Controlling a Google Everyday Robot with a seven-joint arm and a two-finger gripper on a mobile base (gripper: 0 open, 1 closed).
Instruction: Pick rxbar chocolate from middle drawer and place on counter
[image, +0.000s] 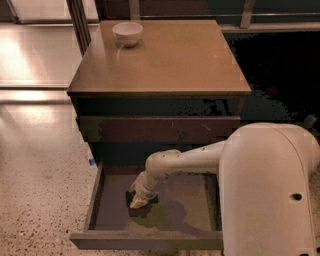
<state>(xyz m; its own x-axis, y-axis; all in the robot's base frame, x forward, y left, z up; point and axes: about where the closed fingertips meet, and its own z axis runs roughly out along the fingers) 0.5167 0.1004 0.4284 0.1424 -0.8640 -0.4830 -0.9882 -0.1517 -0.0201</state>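
The middle drawer (102, 212) is pulled open at the bottom of the view, showing its grey-olive floor. The rxbar chocolate (150, 200) is held up off the drawer floor, left of middle, as a small black shape mostly covered by my gripper. My gripper (137, 199) reaches down into the drawer from the right and holds the bar. The counter (165, 55) is the glossy tan top of the dark cabinet above.
A white bowl (127, 33) stands at the counter's back left corner. A closed drawer with a reddish-brown front (160, 129) sits above the open one. My white arm (270, 190) fills the lower right. Speckled floor lies to the left.
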